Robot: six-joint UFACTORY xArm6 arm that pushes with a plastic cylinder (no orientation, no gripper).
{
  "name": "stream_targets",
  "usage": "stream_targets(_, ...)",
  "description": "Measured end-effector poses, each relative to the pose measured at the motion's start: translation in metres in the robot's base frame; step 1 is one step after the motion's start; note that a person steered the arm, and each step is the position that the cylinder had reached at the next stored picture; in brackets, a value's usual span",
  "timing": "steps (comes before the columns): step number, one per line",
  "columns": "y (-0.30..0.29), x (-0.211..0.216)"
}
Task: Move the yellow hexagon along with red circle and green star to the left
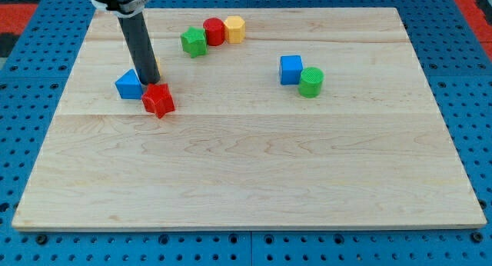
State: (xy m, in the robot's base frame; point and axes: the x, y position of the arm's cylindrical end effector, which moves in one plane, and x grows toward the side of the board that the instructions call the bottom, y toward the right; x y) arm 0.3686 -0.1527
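The yellow hexagon (235,28), the red circle (214,31) and the green star (194,42) lie touching in a row near the view's top, left of centre. My tip (151,82) rests well to their lower left, between a blue triangle (128,85) and a red star (158,101), close to both. The rod rises from there to the view's top left.
A blue cube (290,69) and a green circle (311,82) sit side by side right of centre. The wooden board (254,166) lies on a blue perforated table.
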Motion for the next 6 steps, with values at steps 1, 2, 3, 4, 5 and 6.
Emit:
stream_targets(1,0.081,-0.035)
stream_targets(2,0.133,-0.087)
stream_targets(3,0.205,-0.155)
stream_targets(4,0.163,-0.173)
stream_targets(5,0.158,-0.137)
stream_targets(6,0.119,-0.118)
